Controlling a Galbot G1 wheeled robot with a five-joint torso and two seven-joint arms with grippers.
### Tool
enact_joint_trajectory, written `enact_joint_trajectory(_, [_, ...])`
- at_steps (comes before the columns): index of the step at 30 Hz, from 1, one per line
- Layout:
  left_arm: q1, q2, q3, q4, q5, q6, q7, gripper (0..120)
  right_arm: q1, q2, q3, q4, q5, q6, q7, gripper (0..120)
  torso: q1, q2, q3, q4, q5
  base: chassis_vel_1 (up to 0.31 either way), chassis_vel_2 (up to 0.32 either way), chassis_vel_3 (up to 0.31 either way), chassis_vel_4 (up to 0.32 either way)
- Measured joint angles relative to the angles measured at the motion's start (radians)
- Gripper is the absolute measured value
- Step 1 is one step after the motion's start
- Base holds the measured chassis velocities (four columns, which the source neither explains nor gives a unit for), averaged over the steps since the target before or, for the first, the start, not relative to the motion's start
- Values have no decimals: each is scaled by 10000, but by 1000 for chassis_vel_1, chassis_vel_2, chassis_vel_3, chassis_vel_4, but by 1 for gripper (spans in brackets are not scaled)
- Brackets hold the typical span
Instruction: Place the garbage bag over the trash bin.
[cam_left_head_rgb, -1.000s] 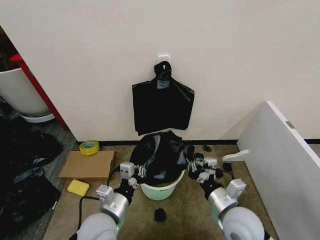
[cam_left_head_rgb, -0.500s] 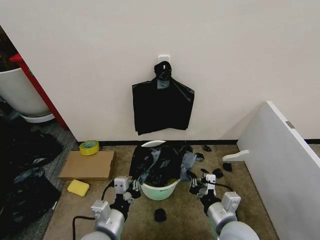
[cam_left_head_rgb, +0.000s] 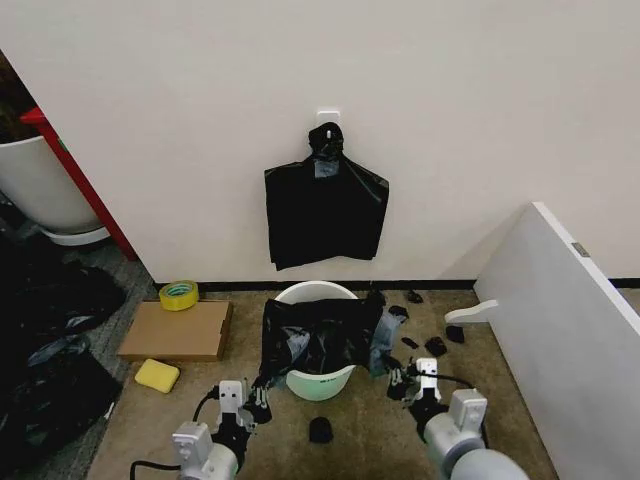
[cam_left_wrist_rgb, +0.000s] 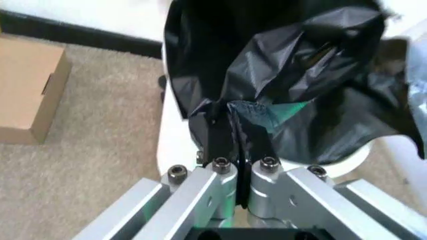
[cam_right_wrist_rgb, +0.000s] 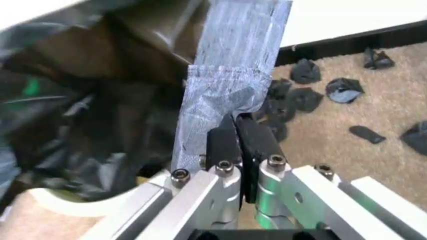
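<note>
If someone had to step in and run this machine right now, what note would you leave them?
Left pincer: shut on the garbage bag, low at the near left of the trash bin.
Right pincer: shut on the bag's other edge, near right of the bin.
Bag: draped across the bin's front half, sagging into the opening; the back rim is bare.
Done: bag gripped on both sides and laid partly over the bin.
Left: get the bag's mouth around the whole rim.

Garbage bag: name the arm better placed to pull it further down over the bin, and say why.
Neither clearly. The left gripper and the right gripper are each shut on an edge of the garbage bag, one on each side of the trash bin. Pulling with both looks best.
</note>
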Motion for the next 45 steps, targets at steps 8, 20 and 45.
enact_joint_trajectory(8, [47, 576, -1232, -709, -1247, 926, -532, 0, 26, 83, 928, 868, 1810, -2244, 781, 0, 0, 0, 0, -1, 0, 0, 0, 0, 0])
enact_joint_trajectory(20, [453, 895, -1547, -658, -1608, 2547, -1061, 0, 11, 320, 589, 53, 1493, -3434, 912, 0, 0, 0, 0, 0, 0, 0, 0, 0, 0])
enact_joint_trajectory(45, [-1384, -283, -867, 2004, -1353, 1196, -687, 0, 990, 1228, -182, -1956, 540, -2390, 612, 0, 0, -1, 0, 1, 0, 0, 0, 0, 0])
